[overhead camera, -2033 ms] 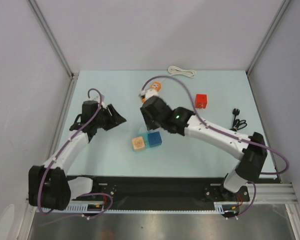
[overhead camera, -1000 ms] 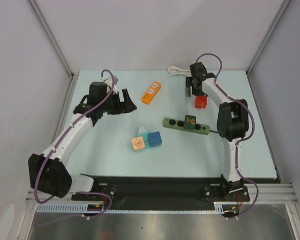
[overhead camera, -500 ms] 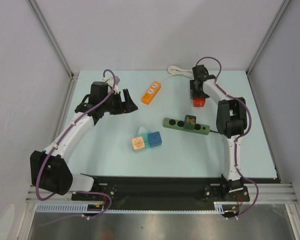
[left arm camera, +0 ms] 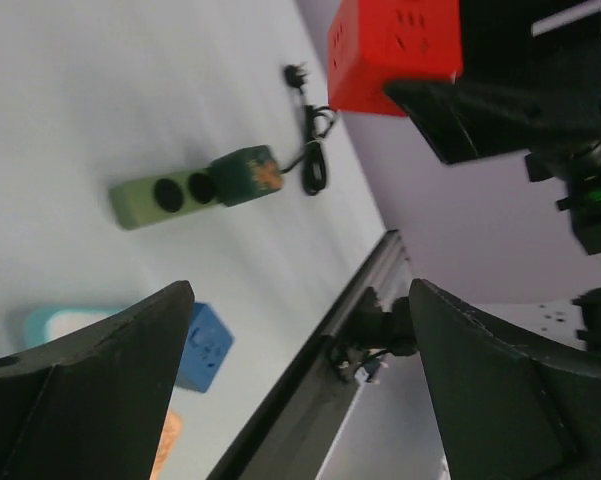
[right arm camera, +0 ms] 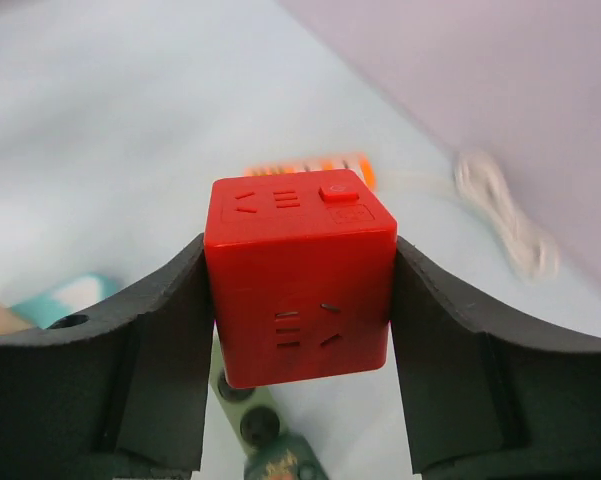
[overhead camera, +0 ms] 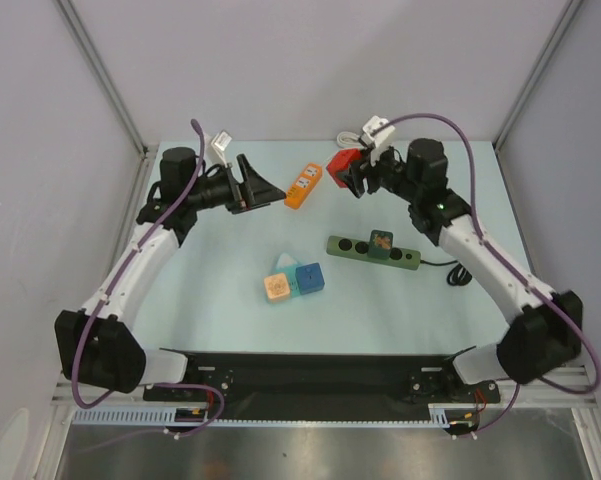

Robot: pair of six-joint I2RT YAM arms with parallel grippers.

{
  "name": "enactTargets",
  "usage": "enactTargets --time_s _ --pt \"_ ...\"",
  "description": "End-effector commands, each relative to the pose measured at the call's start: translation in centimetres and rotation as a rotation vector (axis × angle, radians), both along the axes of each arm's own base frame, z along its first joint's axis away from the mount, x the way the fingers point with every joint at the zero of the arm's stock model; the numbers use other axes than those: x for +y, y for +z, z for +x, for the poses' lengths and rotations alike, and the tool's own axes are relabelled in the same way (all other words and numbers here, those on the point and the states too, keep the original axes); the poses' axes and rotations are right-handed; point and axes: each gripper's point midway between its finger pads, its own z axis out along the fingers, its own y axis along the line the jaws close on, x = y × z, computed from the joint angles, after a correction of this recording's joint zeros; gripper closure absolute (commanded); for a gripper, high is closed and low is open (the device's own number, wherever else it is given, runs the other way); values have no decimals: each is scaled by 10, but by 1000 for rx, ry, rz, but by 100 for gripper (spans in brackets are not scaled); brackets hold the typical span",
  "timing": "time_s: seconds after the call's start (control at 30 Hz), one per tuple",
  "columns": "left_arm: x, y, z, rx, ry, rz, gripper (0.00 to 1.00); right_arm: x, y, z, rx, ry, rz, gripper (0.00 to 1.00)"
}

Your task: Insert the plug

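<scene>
My right gripper (overhead camera: 352, 170) is shut on a red cube socket (overhead camera: 342, 163) and holds it in the air above the back of the table; in the right wrist view the cube (right arm camera: 300, 285) fills the gap between both pads (right arm camera: 130, 370). My left gripper (overhead camera: 270, 186) is open and empty, raised and pointing right toward the cube, which shows at the top of the left wrist view (left arm camera: 395, 50). A green power strip (overhead camera: 373, 250) lies on the table with a dark adapter (overhead camera: 382, 242) plugged in. Its black cable and plug (left arm camera: 295, 75) lie at its right end.
An orange power strip (overhead camera: 303, 186) lies between the two grippers, with its white cable coil (right arm camera: 505, 215) at the back wall. A blue cube (overhead camera: 308, 278), a tan cube (overhead camera: 277, 289) and a teal piece (overhead camera: 283, 263) sit at the table's middle.
My right gripper has lifted the red cube off the table and carried it left. My left gripper has risen and swung right, facing the cube.
</scene>
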Motion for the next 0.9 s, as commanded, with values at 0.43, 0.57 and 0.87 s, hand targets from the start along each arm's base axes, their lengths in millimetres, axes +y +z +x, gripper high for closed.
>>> enactTargets --time_s 0.43,0.57,0.87 --pt "-43 76 -100 -165 -479 -322 0 67 99 -188 -598 830 115 100" --pt "-45 70 -104 -158 -480 -321 1 73 108 -205 -634 888 129 100" --pt "-62 70 -116 -146 -522 -343 3 87 111 -228 -659 965 159 100"
